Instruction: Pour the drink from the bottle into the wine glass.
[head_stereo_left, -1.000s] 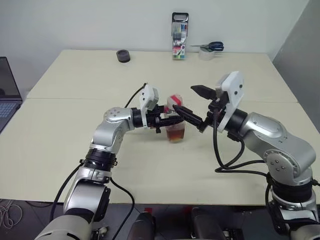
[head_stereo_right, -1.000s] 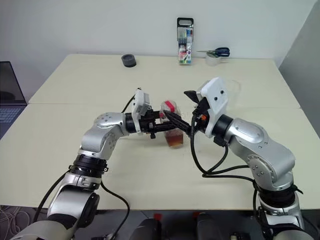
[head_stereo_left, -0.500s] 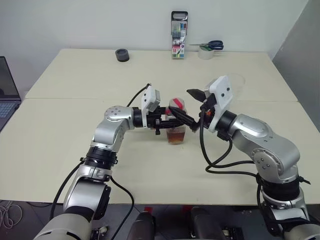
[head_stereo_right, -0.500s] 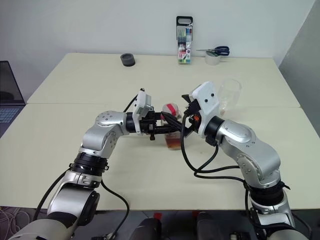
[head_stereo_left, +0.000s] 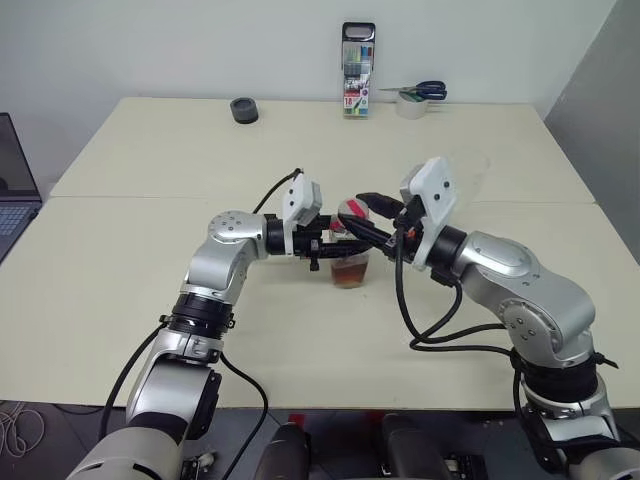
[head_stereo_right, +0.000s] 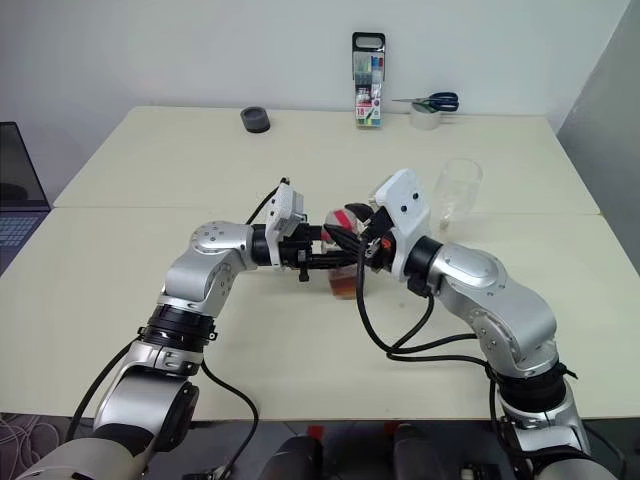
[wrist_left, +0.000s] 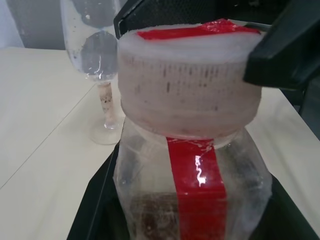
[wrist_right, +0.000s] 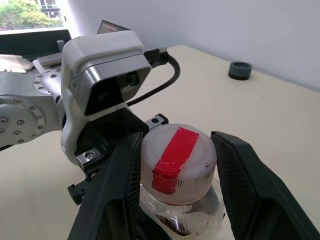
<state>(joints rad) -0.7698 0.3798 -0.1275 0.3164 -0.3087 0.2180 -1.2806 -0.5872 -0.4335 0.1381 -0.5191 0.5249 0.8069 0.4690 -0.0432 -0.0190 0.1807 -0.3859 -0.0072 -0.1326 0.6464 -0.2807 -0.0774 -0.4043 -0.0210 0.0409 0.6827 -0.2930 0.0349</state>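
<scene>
Right wrist view: cap (wrist_right: 178, 159) sits between the right gripper (wrist_right: 176, 175) jaws, closed on it, both touching.
Bottle (head_stereo_left: 350, 252): upright on worktop (head_stereo_left: 150, 290), body clamped by left gripper (head_stereo_left: 335, 243).
Wine glass (head_stereo_right: 457, 190): well apart, beyond the right arm.

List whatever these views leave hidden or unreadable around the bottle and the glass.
- Small clear plastic bottle: its base is cut off by the left wrist view's edge.
- Tea-coloured drink: level blocked by both grippers in the eye views.
- Clear stemmed wine glass: lower part hidden behind the right arm in the eye views.
</scene>
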